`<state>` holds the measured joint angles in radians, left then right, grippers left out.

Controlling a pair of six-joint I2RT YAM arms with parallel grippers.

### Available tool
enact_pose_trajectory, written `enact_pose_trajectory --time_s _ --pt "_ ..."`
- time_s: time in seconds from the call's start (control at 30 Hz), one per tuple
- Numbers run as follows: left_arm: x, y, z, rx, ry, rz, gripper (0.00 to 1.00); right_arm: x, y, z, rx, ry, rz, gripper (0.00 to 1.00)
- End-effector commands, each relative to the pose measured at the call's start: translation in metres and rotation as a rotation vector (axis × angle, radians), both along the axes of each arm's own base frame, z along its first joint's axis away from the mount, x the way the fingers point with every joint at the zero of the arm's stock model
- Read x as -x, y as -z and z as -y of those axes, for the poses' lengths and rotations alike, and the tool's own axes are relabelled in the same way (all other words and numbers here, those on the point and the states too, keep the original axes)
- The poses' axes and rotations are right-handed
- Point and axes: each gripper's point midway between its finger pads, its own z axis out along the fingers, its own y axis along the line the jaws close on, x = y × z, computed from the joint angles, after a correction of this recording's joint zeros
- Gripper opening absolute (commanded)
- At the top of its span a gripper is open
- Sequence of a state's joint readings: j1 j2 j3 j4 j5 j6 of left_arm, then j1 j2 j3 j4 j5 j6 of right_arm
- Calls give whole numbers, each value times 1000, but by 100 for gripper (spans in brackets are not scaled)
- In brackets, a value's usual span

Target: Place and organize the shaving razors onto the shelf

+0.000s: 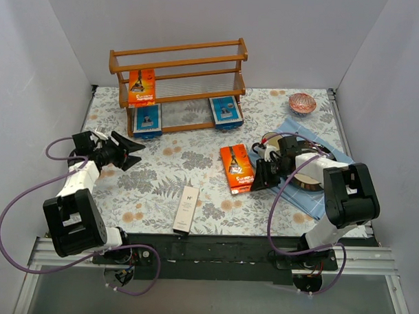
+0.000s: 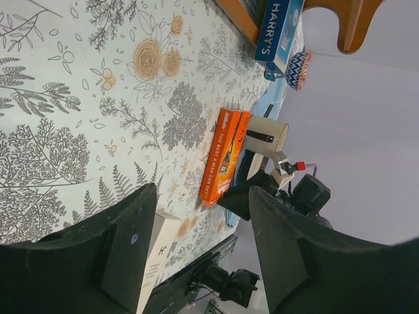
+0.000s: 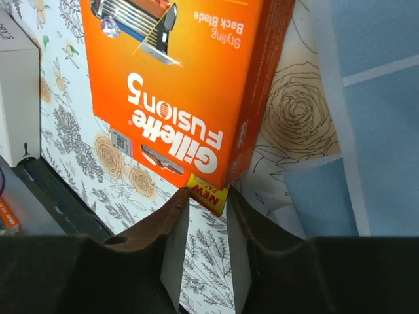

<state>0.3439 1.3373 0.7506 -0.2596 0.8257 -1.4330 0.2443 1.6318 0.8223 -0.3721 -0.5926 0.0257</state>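
Observation:
The wooden shelf (image 1: pixel 178 63) stands at the back. An orange razor pack (image 1: pixel 141 86) is on its upper board and two blue packs (image 1: pixel 147 118) (image 1: pixel 226 111) are on the lower board. A second orange pack (image 1: pixel 237 169) lies flat on the table. My right gripper (image 1: pixel 260 176) is at its near right corner. In the right wrist view the gripper (image 3: pixel 208 196) is narrowly open, its tips on either side of the pack's (image 3: pixel 177 85) yellow corner tab. The slim white box (image 1: pixel 186 208) lies near the front. My left gripper (image 1: pixel 130 153) (image 2: pixel 201 193) is open and empty, held up over the table on the left.
A blue cloth (image 1: pixel 312 167) lies under my right arm, with a round plate (image 1: pixel 306 180) on it. A small patterned bowl (image 1: pixel 301 102) sits at the back right. The black base rail (image 1: pixel 213 243) runs along the front edge. White walls close in both sides.

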Motion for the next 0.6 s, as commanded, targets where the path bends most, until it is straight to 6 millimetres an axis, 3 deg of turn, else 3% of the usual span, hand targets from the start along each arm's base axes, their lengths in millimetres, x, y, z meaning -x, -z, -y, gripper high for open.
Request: enact_pose_trajectory --time_s 0.0,0.07,0.1,0.2,0.37,0.57 --pt "5 -9 6 22 16 42 58 2 7 -1 -35 22 -21 26" --pt "8 -10 12 73 20 29 62 3 3 -2 -54 12 -13 16" --pt "8 -14 16 92 38 45 65 3 0 -3 -69 -1 -4 2" --pt "11 -24 40 157 109 49 76 0 -21 -11 -134 -35 31 1" --pt "31 -35 107 177 340 65 85 -9 -83 -40 -377 -114 83 1" --pt "34 -7 147 262 410 -112 86 -8 -119 -55 -539 -165 71 1"
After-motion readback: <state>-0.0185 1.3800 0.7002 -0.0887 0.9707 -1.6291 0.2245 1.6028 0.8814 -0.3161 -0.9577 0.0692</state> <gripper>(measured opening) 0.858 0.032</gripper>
